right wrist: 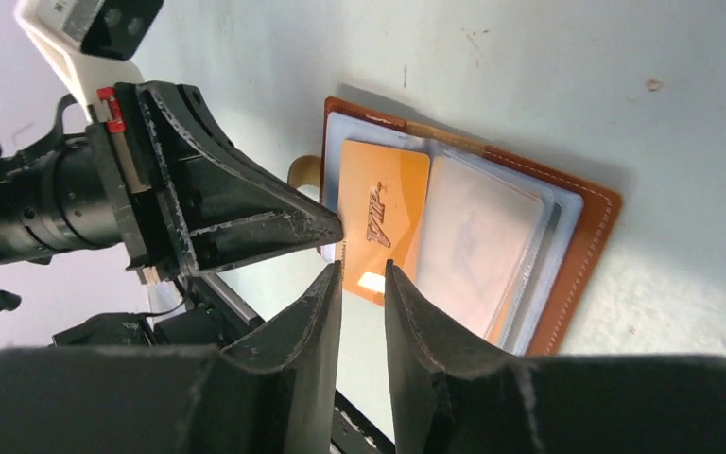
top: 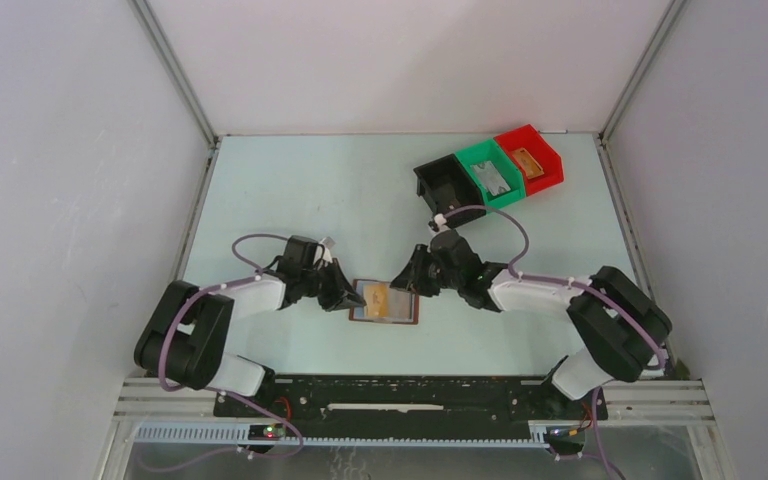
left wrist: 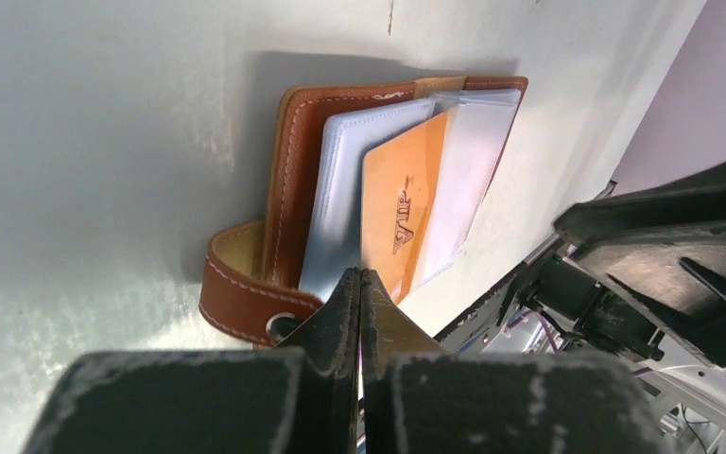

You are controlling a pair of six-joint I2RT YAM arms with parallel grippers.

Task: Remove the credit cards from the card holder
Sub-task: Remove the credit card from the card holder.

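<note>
The card holder (top: pixel 409 320) lies open on the table between my two grippers, its brown rim (left wrist: pixel 293 170) and strap tab (left wrist: pixel 241 293) clear in the left wrist view. An orange credit card (left wrist: pixel 402 213) sits on its clear sleeves. My left gripper (left wrist: pixel 359 274) is shut, its tips resting against the wallet's edge by the strap; it also shows in the top view (top: pixel 348 298). My right gripper (right wrist: pixel 359 268) is open a narrow gap, its tips above the wallet, not closed on the card.
A black bin (top: pixel 445 185), a green bin (top: pixel 490 170) holding a grey card and a red bin (top: pixel 530 158) holding a tan-orange card stand in a row at the back right. White walls enclose the table on three sides.
</note>
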